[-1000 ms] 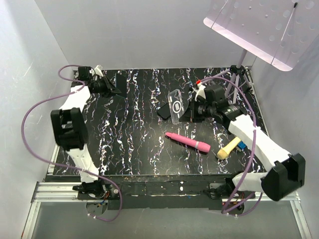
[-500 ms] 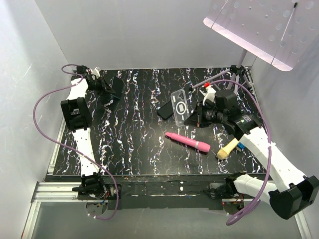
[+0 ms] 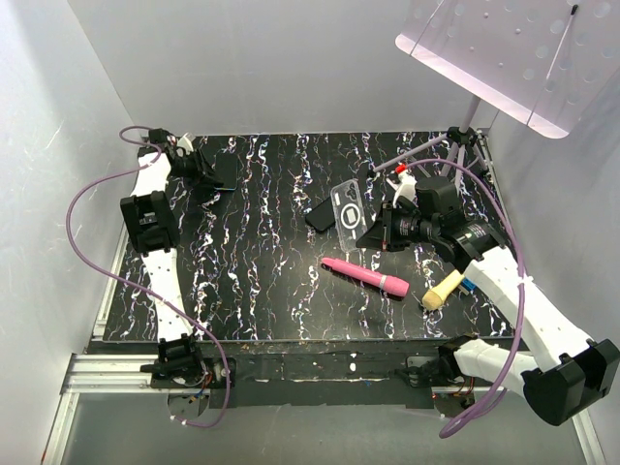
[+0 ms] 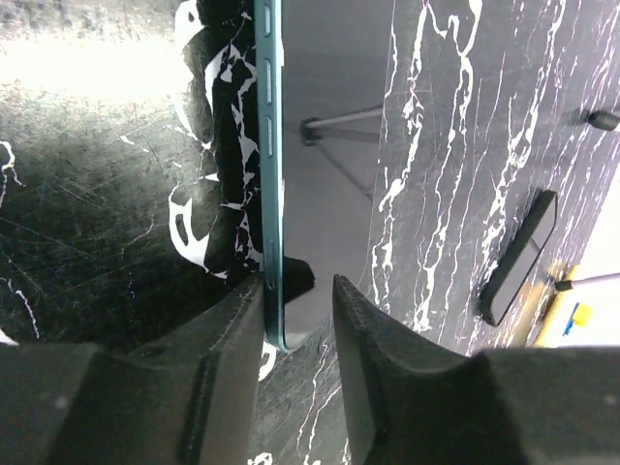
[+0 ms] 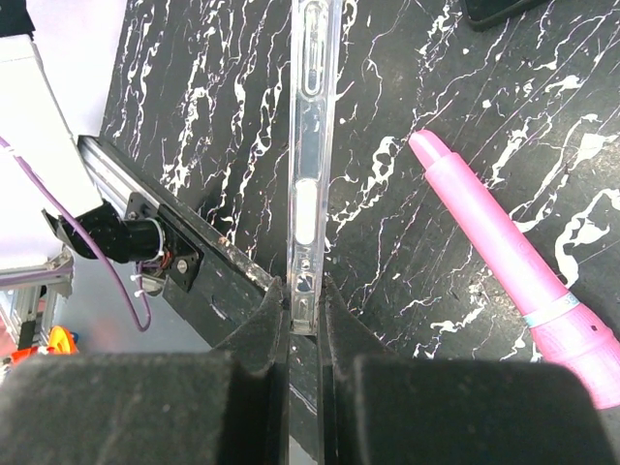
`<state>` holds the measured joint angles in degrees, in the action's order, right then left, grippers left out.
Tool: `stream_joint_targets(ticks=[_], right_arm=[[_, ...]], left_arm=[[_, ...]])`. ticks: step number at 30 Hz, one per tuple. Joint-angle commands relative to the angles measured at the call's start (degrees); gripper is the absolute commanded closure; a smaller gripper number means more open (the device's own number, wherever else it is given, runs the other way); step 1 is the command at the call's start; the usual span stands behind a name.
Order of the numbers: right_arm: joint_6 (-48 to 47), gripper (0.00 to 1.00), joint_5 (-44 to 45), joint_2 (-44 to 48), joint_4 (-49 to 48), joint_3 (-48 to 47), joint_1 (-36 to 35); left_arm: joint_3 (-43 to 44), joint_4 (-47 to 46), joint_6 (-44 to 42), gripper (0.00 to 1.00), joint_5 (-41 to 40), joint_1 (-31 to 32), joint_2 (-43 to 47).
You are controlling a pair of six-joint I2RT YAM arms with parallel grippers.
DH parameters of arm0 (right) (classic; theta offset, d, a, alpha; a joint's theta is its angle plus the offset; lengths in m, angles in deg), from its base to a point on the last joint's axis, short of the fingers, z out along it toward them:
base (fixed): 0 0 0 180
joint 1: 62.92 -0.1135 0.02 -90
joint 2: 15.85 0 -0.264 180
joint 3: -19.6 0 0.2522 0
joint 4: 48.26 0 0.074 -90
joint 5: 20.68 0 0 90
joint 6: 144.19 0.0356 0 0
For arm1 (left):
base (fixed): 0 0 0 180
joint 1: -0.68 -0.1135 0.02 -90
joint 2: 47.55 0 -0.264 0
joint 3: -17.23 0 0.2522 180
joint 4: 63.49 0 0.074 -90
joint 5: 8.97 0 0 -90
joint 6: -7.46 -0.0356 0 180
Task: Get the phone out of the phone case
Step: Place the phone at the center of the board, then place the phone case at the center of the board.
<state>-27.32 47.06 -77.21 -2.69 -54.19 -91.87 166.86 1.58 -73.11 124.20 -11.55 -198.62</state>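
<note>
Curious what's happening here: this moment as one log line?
left claw: open around phone | right claw: shut on phone case | phone: out of its case

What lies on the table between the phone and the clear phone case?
In the top view, one other black phone lies close beside the phone case; toward the phone the table is bare.

A pink tube [image 3: 364, 276] lies near a cream tube [image 3: 444, 288] on the marbled table [image 3: 252, 262].
</note>
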Motion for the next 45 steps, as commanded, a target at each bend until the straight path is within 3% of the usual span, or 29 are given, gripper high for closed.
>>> stream_joint_targets(ticks=[1,8,17,20,25,28,30,32,37,45], right_arm=[[1.07,0.99,-1.82,-0.51,-0.88,0.26,-0.23],[2.93,0.99,-4.45,-2.43,-5.45,6.50,-7.24],[-15.43,0.99,-2.52,-13.94,4.56,0.36,-19.82],[-19.39,0.99,-5.85,-20.08,5.71,-3.67,-22.72],[-26.69,0.99,-20.26,-33.79,10.09,-15.35,-26.68],[-32.39,0.99,-21.86,-42.76,15.28,-23.44,-29.05],[-35.82,0.99,-21.33,-47.95,18.10,-27.49,-29.58],[-38.72,0.99,-20.63,-51.82,20.91,-30.92,-29.67],[-44.79,0.99,-19.31,-55.26,23.47,-32.78,-29.76],[-47.26,0.99,-15.27,-59.57,25.49,-35.94,-30.02]], left_arm=[[2.03,2.30,-2.22,0.64,-5.82,-0.43,0.77],[1.15,4.59,-3.45,0.49,-12.31,-0.52,2.70],[-3.50,4.77,-1.09,0.42,-18.48,-0.52,13.32],[-11.21,2.14,1.98,0.28,-18.04,0.18,20.52],[-26.26,-3.41,2.88,0.27,-21.72,6.58,39.85],[-30.30,-4.19,2.61,0.25,-24.98,11.34,48.55],[-34.34,-6.74,3.66,0.24,-24.55,11.44,54.00],[-36.64,-6.66,2.53,0.23,-29.00,11.44,57.97],[-39.89,-5.08,-1.52,0.21,-38.78,11.35,63.96],[-48.07,-9.21,2.26,0.21,-32.99,11.35,68.27]])
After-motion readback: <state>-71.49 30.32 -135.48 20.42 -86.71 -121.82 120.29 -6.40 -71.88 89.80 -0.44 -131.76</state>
